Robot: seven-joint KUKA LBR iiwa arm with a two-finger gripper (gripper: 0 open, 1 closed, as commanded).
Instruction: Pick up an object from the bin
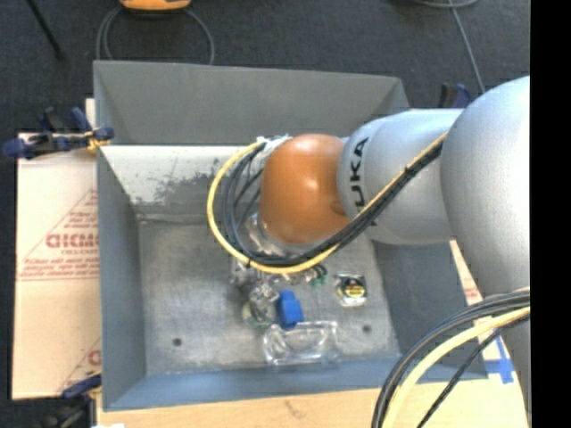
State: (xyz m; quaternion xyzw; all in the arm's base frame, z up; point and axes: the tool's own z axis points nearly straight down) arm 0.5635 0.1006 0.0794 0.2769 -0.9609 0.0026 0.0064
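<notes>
My arm (419, 181) reaches in from the right, and its orange cover (299, 190) and looped cables (223, 208) hang over the middle of the bin (169, 292). My claw (254, 298) is down low beneath that cover, near the floor of the bin and a little toward the front wall. The cover hides most of it from above, so I cannot tell whether it is spread or pressed together, or whether it is pinching anything.

The nearest thing is a small blue block (288, 309), just beside my claw on its right. A crumpled clear plastic piece (302, 342) lies in front of the block, close to the bin's front wall. A small yellow-and-black thing (351, 290) sits further right, apart from the block.
</notes>
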